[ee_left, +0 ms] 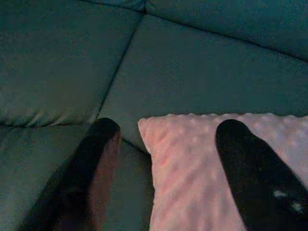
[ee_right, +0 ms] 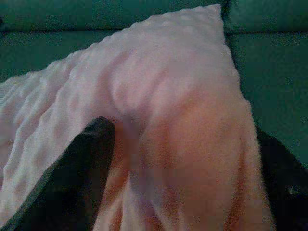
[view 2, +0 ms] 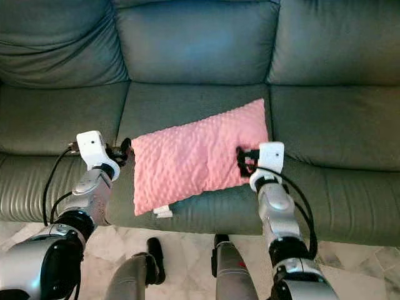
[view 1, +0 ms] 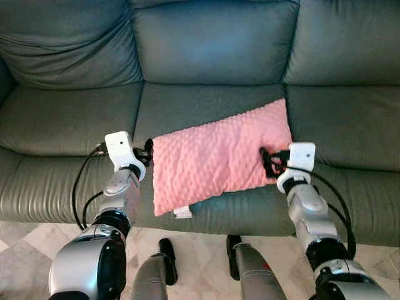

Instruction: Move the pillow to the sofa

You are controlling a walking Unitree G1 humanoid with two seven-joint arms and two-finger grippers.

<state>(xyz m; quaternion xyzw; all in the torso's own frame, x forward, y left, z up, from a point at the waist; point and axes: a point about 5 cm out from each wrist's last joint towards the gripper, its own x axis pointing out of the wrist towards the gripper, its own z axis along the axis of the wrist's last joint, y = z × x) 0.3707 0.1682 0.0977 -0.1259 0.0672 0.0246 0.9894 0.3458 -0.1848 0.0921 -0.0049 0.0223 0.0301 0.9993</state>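
**Pink pillow on the sofa seat, my two grippers at its ends**

The pink dimpled pillow point(view 1: 220, 156) lies on the middle seat cushion of the grey-green leather sofa point(view 1: 75, 119), set at a slant, its far corner reaching toward the seam with the cushion on my right. A small white tag point(view 1: 182, 212) hangs from its near corner over the seat's front edge.

My left gripper point(view 1: 146, 153) sits at the pillow's left end. In my left wrist view its fingers point(ee_left: 255, 168) stand apart: one lies over the pillow's fabric, the other on the bare leather beside the pillow's edge.

My right gripper point(view 1: 271, 162) is at the pillow's right edge. In my right wrist view the fingers point(ee_right: 82, 168) straddle a bunched fold of the pillow, one on each side, with fabric between them; they look clamped on it.

Below the sofa front is a pale marbled floor point(view 1: 200, 250).
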